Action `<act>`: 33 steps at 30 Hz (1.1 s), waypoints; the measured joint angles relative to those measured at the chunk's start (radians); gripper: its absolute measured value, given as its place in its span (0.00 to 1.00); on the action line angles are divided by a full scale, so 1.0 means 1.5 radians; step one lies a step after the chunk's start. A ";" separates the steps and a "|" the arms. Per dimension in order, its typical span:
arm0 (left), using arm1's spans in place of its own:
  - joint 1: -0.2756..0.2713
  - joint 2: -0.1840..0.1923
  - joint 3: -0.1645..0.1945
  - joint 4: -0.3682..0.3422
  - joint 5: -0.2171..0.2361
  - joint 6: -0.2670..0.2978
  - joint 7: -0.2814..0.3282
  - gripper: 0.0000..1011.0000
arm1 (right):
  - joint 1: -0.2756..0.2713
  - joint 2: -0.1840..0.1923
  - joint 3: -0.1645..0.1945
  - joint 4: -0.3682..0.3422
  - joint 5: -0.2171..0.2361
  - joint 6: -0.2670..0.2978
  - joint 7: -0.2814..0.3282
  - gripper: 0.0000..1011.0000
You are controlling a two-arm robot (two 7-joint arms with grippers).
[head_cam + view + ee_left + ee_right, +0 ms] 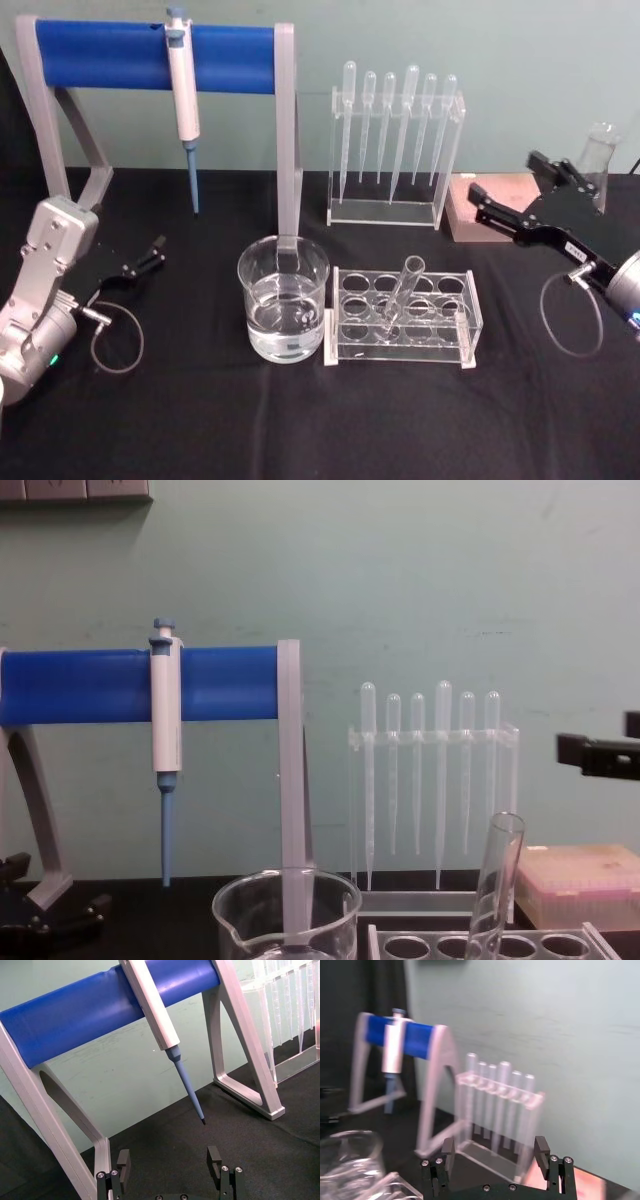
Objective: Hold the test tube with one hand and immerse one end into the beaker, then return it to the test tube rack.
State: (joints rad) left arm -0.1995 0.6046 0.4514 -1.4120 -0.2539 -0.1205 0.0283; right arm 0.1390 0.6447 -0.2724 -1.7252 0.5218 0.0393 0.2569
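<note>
Step in hand: we judge this the opening reach; nothing is grasped yet and the test tube [402, 291] stands untouched in its rack [404, 319].
Right gripper [503, 191]: raised at the right of the scene, above the counter [180, 420] and well apart from the tube, its jaws spread wide and holding nothing.
Left gripper [156, 251]: low at the left, near the counter, jaws wide and empty; we take it as parked.
Test tube: leaning in a middle hole of the clear rack, open rim up and tilted to the right, just right of the beaker [283, 299]. We cannot tell whether it holds anything.
Beaker: upright near the middle of the counter, touching or nearly touching the rack's left end; clear liquid fills roughly the lower half.
Rack: two rows of round holes; we see only the one tube in it.
Far stand [397, 148]: a clear holder carrying six bulb-topped pipettes, hanging tips down.
Pipettor [183, 95]: hung on the blue bar of the grey frame [156, 56], far left.
Far right: a pink box [488, 207], and behind it a glass flask [598, 163], contents unclear.
Next move, as we judge it: the right gripper should come down and leftward to the tube's upper part, match its lean, and close gently on the glass before lifting it clear of the hole.
</note>
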 joint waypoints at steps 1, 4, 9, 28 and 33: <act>0.000 0.000 0.000 0.000 0.000 0.000 0.000 0.99 | -0.010 -0.009 0.004 0.000 -0.018 -0.009 -0.026 0.99; 0.000 0.000 0.000 0.000 0.000 0.000 0.000 0.99 | -0.021 -0.025 0.009 0.007 -0.040 -0.024 -0.055 0.99; 0.000 0.000 0.000 0.000 0.000 0.000 0.000 0.99 | -0.029 -0.057 0.009 0.038 -0.068 -0.065 -0.075 0.99; 0.000 0.000 0.000 0.000 0.000 0.000 0.000 0.99 | -0.026 -0.110 0.006 0.110 -0.117 -0.074 -0.078 0.99; 0.000 0.000 0.000 0.000 0.000 0.000 0.000 0.99 | -0.021 -0.113 0.006 0.118 -0.122 -0.081 -0.061 0.99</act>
State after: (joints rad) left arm -0.1996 0.6047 0.4514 -1.4120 -0.2539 -0.1205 0.0283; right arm 0.1077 0.4757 -0.2635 -1.5477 0.3385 -0.0822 0.1659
